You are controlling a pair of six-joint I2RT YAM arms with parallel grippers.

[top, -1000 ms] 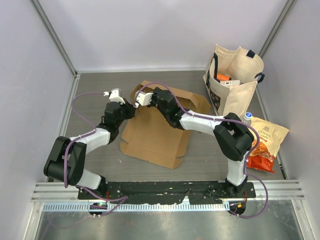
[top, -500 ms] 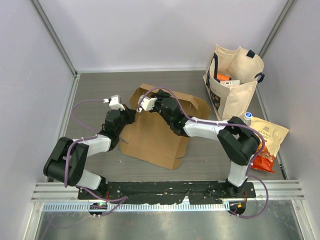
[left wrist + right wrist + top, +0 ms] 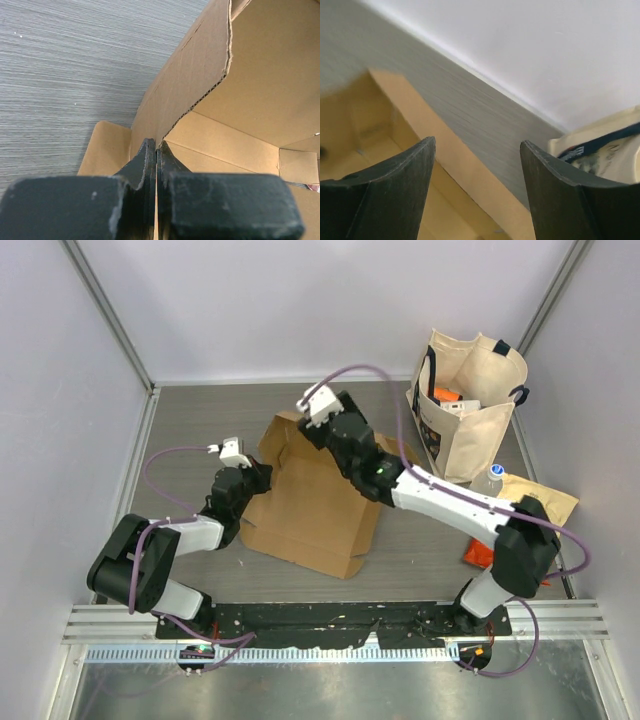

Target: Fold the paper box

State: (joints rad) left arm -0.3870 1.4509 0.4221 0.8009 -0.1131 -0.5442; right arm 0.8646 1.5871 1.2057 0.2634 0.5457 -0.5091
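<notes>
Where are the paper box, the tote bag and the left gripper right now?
paper box (image 3: 315,515): top external view, on its flat brown base panel.
tote bag (image 3: 487,430): top external view, on its cream side panel.
left gripper (image 3: 156,150): left wrist view, between its fingertips, which pinch the box's raised wall.

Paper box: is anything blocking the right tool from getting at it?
Nothing visible does. The right tool hangs open above the far edge of the paper box with only air between. The tote bag stands off to the side. The left tool is shut on the box's left wall.
</notes>
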